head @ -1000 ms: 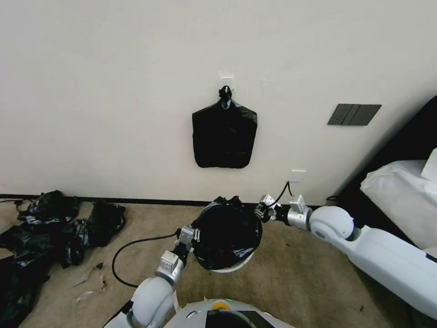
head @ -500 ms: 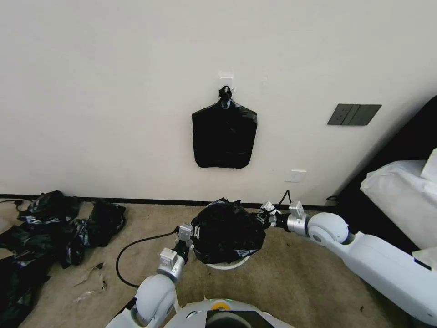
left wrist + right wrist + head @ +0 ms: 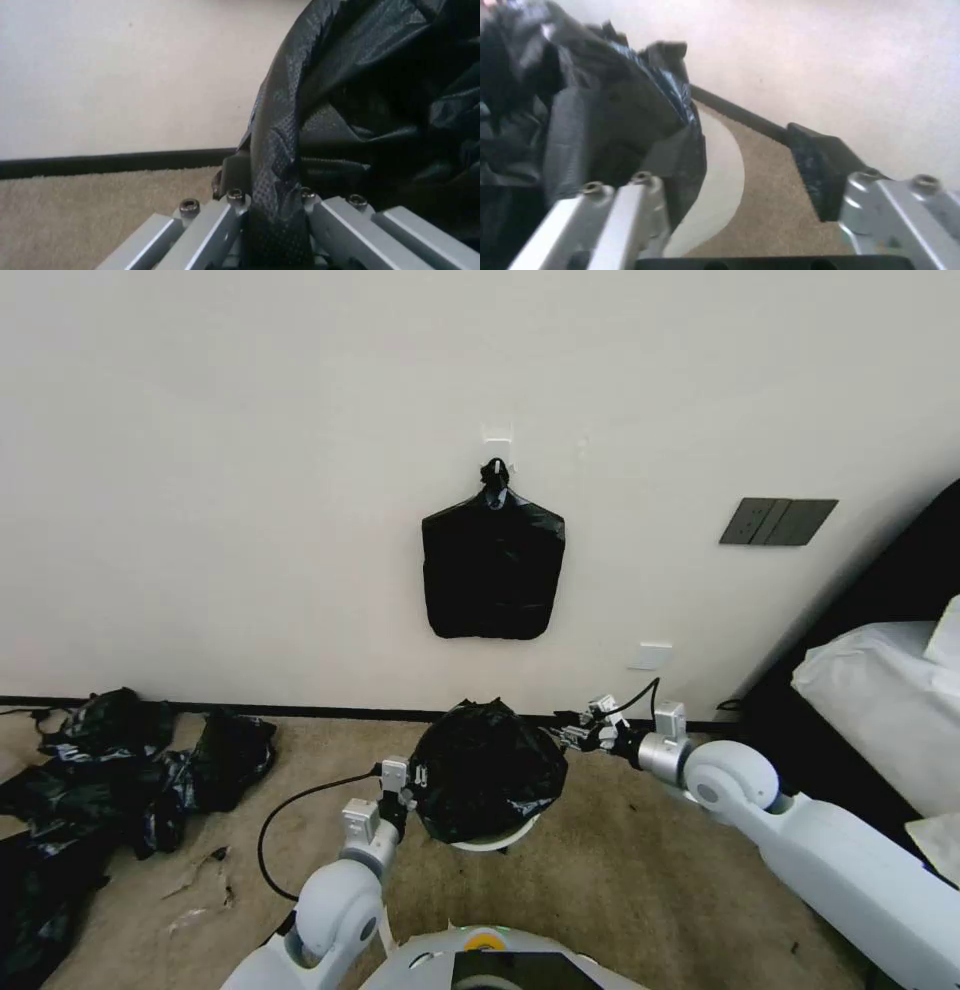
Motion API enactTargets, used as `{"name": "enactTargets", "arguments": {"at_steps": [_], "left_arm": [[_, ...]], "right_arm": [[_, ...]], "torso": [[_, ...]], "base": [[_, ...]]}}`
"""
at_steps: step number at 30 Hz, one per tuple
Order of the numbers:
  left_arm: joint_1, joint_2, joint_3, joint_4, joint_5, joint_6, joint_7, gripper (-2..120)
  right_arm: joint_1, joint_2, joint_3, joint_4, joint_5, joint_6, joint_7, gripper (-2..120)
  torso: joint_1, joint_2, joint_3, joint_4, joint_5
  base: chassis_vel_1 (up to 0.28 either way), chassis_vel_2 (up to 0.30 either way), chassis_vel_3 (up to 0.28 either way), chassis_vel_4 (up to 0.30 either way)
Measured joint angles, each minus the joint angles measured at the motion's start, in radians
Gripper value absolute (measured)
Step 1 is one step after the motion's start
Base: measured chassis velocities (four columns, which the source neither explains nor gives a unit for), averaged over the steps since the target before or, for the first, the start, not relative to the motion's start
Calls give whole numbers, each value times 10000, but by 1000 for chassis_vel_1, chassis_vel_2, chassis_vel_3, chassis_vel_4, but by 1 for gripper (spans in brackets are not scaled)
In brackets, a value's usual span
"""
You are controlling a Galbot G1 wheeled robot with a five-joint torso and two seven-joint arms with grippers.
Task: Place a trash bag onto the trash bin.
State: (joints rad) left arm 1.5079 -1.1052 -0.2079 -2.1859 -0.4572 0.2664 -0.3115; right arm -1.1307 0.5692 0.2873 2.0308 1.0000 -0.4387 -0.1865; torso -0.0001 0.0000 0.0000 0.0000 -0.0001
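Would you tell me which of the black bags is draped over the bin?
The trash bag on the trash bin; the others hang on the wall or lie heaped on the carpet.

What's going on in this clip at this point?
The robot is fitting a black trash bag over a small cream-white trash bin on the carpet by the wall. The left gripper is clamped on the bag's edge at the bin's left side. The right gripper sits at the bag's right side with its fingers apart, one finger against the film, not pinching it. The bag covers the top of the bin, whose rim shows below. Another black bag hangs on the wall behind.
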Motion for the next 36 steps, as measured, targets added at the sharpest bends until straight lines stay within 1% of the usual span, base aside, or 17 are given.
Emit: {"name": "enactTargets", "arguments": {"at_steps": [2, 3, 6, 7, 9, 10, 12, 13, 16, 19, 21, 23, 24, 28, 31, 32, 36], "left_arm": [[-89, 12, -88, 32, -237, 218, -171, 1], [-89, 12, -88, 32, -237, 218, -171, 1], [-279, 17, -172, 34, -826, 782, -536, 1], [-279, 17, -172, 34, -826, 782, -536, 1], [-541, 101, -264, 34, -1315, 1180, -723, 1], [-541, 101, -264, 34, -1315, 1180, -723, 1], [-840, 238, -304, 34, -1704, 1522, -837, 1], [-840, 238, -304, 34, -1704, 1522, -837, 1], [-1204, 439, -303, 41, -1929, 1886, -903, 1], [-1277, 501, -291, 11, -1994, 2021, -908, 1], [-1351, 642, -263, -117, -2086, 2271, -897, 1], [-1352, 700, -274, -170, -2103, 2344, -891, 1], [-1316, 770, -308, -246, -2149, 2412, -870, 1], [-1221, 829, -399, -353, -2190, 2483, -824, 1], [-1136, 853, -431, -399, -2194, 2529, -762, 1], [-1136, 853, -431, -399, -2194, 2529, -762, 1], [-1092, 778, -572, -419, -2167, 2538, -681, 1]], "right_arm": [[-375, 125, 589, 309, 245, -63, 135, 65], [-375, 125, 589, 309, 245, -63, 135, 65], [-1327, 361, 1678, 1075, 153, -25, 139, 78], [-1327, 361, 1678, 1075, 153, -25, 139, 78], [-2640, 614, 2402, 2032, -567, 206, -243, 89], [-2640, 614, 2402, 2032, -567, 206, -243, 89], [-3596, 824, 2492, 2831, -1543, 395, -601, 97], [-3596, 824, 2492, 2831, -1543, 395, -601, 97], [-4211, 862, 1961, 3600, -2718, 410, -935, 100], [-4285, 826, 1705, 3776, -3082, 351, -1023, 100], [-4254, 653, 1054, 3841, -4111, 320, -1176, 100], [-4154, 556, 792, 3764, -4478, 343, -1204, 100], [-4016, 453, 519, 3682, -4717, 366, -1213, 96], [-3501, 269, -60, 3533, -4928, 392, -1167, 92], [-2866, 163, -530, 3357, -5172, 395, -974, 80], [-2866, 163, -530, 3357, -5172, 395, -974, 80], [-2366, -35, -832, 3215, -5648, 505, -971, 63]], "torso": [[0, 0, 0, 1, 1], [0, 0, 0, 1, 1], [0, 0, 0, 1, 0], [0, 0, 0, 1, 0], [0, 0, 0, -5, 0], [0, 0, 0, -5, 0], [0, 0, 0, -7, 0], [0, 0, 0, -7, 0], [0, 1, 0, -2, 0], [0, 0, -1, -2, -1], [0, 0, 0, 1, 1], [0, 0, 0, 1, 0], [0, 0, 0, 1, 1], [0, 0, 0, 0, 1], [0, 0, 0, 1, 1], [0, 0, 0, 1, 1], [1, 1, 0, 0, 1]], "base": [[0, 0, 0, 0], [0, 0, 0, 0], [0, 0, 0, 0], [0, 0, 0, 0], [0, 0, 0, 0], [0, 0, 0, 0], [0, 0, 0, 0], [0, 0, 0, 0], [0, 0, 0, 0], [0, 0, 0, 0], [0, 0, 0, 0], [0, 0, 0, 0], [0, 0, 0, 0], [0, 0, 0, 0], [0, 0, 0, 0], [0, 0, 0, 0], [0, 0, 0, 0]]}}
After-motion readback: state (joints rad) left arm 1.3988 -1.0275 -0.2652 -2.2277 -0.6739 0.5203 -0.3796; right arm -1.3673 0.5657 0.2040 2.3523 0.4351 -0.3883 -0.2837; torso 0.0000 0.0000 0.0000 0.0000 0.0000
